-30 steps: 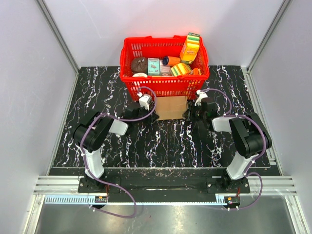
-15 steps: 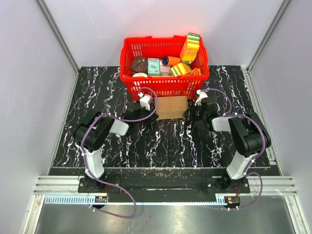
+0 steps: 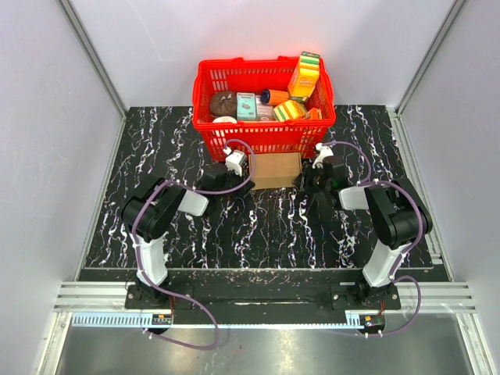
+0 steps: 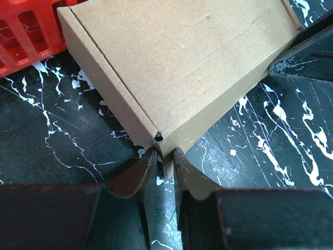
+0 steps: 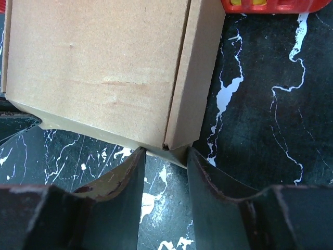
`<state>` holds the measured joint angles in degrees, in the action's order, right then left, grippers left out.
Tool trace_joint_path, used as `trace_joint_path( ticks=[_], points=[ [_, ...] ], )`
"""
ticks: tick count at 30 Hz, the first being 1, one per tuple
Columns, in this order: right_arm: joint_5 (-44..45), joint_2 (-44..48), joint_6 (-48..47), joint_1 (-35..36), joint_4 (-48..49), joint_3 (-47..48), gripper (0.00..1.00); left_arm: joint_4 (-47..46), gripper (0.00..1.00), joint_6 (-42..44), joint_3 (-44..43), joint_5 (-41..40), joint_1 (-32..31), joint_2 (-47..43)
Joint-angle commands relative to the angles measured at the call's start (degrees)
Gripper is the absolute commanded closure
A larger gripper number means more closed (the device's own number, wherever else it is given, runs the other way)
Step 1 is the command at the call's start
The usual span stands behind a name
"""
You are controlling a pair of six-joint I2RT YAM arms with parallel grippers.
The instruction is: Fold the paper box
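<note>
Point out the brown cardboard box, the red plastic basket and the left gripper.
brown cardboard box [image 3: 275,169], top view, top panel
red plastic basket [image 3: 266,139], top view, front wall
left gripper [image 4: 164,162], left wrist view, between fingertips
</note>
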<state>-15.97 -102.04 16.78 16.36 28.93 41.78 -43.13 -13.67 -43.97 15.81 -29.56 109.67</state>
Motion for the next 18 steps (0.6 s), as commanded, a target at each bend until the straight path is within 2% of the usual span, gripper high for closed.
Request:
trace_joint_path(
  ticks=[1,18],
  points=[
    [-5.0,-1.1,1.9,1.4,6.0,3.0,0.56,-1.4,0.79,0.8,-2.5,2.3,-3.1,2.5],
    [-5.7,-0.7,1.4,1.2,5.3,3.0,0.40,-0.1,0.65,2.7,-2.5,-0.5,-3.0,1.5]
  ],
)
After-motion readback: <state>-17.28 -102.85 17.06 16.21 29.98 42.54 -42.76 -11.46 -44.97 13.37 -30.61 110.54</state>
